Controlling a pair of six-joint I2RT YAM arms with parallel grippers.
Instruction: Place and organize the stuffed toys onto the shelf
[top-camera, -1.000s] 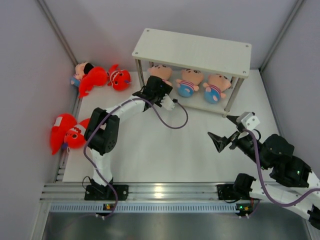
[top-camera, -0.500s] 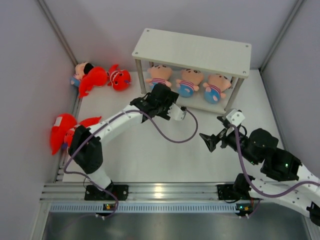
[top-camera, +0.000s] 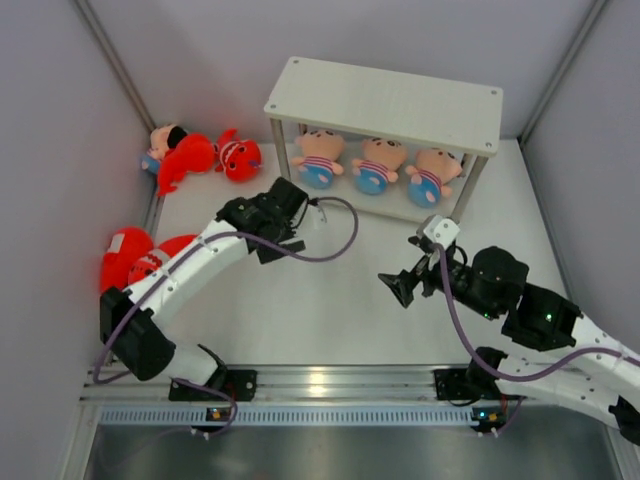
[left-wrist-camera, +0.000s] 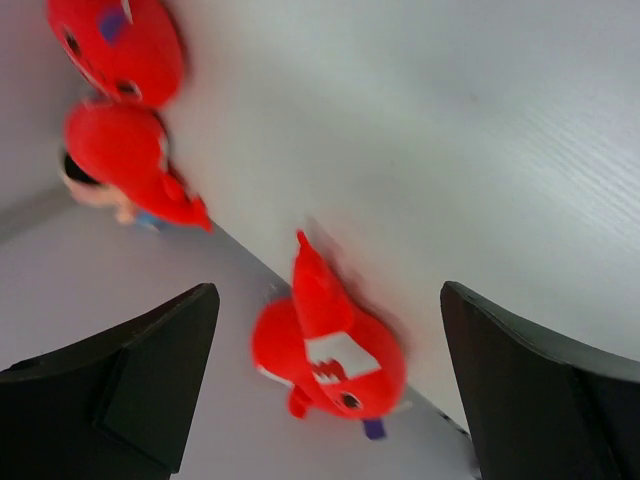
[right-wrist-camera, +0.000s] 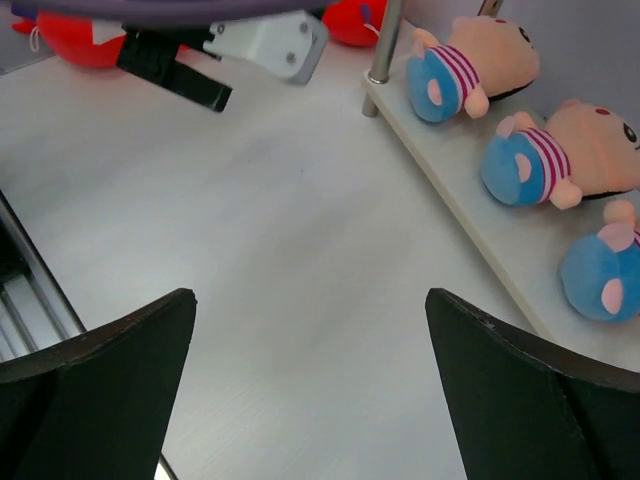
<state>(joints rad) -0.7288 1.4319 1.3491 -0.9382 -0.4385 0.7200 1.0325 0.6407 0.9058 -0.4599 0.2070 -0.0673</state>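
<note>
While my left claw (left-wrist-camera: 327, 295) is hanging wide open and empty, I am centring it on the red shark (left-wrist-camera: 335, 360), aiming to pinch its plump middle.

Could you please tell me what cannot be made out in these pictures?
Far-left doll: top view, mostly covered by a red shark.
Near-left sharks: top view, overlapped by the left arm; count unclear.
Third shelf doll: right wrist view, cut by the right edge.
Central shark: left wrist view, blurred.
</note>
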